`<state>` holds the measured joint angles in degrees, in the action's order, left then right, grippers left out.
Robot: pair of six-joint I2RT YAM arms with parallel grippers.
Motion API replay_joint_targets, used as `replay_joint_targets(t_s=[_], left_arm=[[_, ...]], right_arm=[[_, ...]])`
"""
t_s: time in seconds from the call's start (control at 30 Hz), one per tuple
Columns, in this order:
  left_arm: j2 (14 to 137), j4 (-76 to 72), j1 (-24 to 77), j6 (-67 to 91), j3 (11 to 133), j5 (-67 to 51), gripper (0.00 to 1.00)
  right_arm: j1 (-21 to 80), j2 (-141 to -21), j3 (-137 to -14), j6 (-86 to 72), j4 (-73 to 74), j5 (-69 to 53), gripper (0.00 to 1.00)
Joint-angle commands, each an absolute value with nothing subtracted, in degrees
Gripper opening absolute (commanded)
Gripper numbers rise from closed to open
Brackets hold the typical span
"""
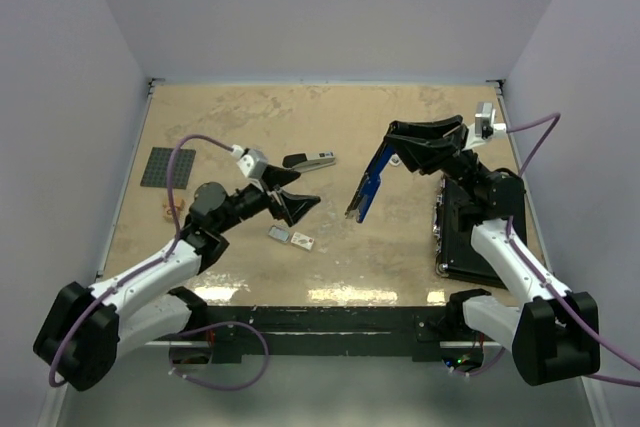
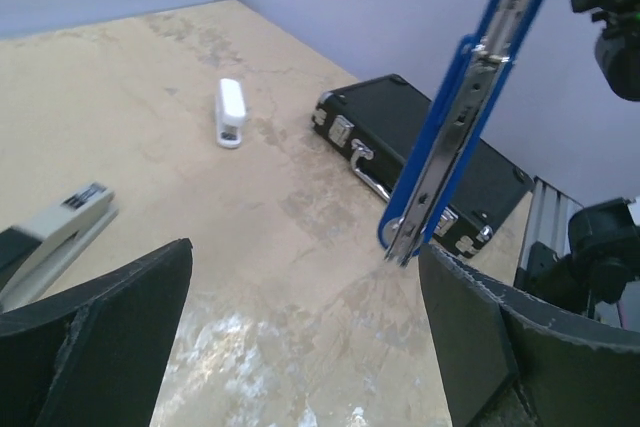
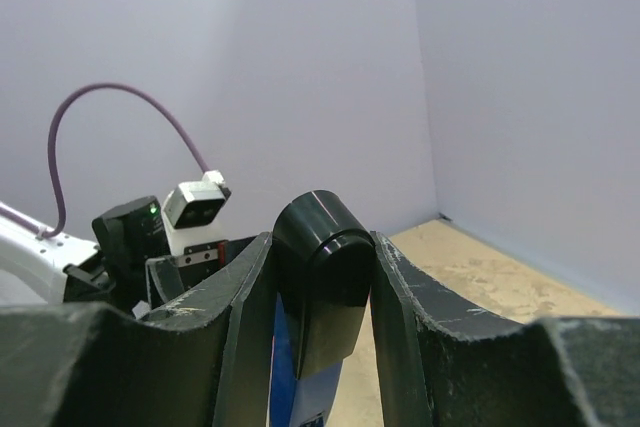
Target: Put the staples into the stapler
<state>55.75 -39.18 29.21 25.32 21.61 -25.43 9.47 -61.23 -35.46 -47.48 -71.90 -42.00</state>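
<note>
My right gripper [image 1: 402, 143] [image 3: 320, 252] is shut on the black rear end of a blue stapler [image 1: 367, 187] [image 2: 452, 125]. It holds the stapler above the table, opened, with the metal rail hanging down to the left. The staples, a tiny whitish box [image 1: 303, 240], lie on the table beside a small grey tray piece [image 1: 278, 233]. My left gripper [image 1: 298, 191] [image 2: 305, 347] hangs well above and behind them. It is open wide with nothing between its fingers. The stapler's lower tip sits close to its right finger [image 2: 500, 347].
A black and grey stapler [image 1: 310, 160] [image 2: 60, 232] lies behind my left gripper. A small white stapler [image 2: 231, 112] lies farther right. A black case [image 1: 470, 232] [image 2: 420, 162] lies at the right edge. A dark grey plate [image 1: 160, 167] is at the far left.
</note>
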Motion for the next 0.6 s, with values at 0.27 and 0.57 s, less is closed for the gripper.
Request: replay_joint_targets(t_s=[0.27,0.57], left_arm=[[73.9,-46.5,39.6,15.7,41.0,-33.1,1.00],[78.4,-42.6,44.7,10.4,47.2,-32.3,0.88]], right_arm=[[9.7,-58.6,-37.4,-47.3,-77.8,-42.6,0.00],[9.6,-57.2,-36.7,-46.9,-76.3,-43.0,0.00]])
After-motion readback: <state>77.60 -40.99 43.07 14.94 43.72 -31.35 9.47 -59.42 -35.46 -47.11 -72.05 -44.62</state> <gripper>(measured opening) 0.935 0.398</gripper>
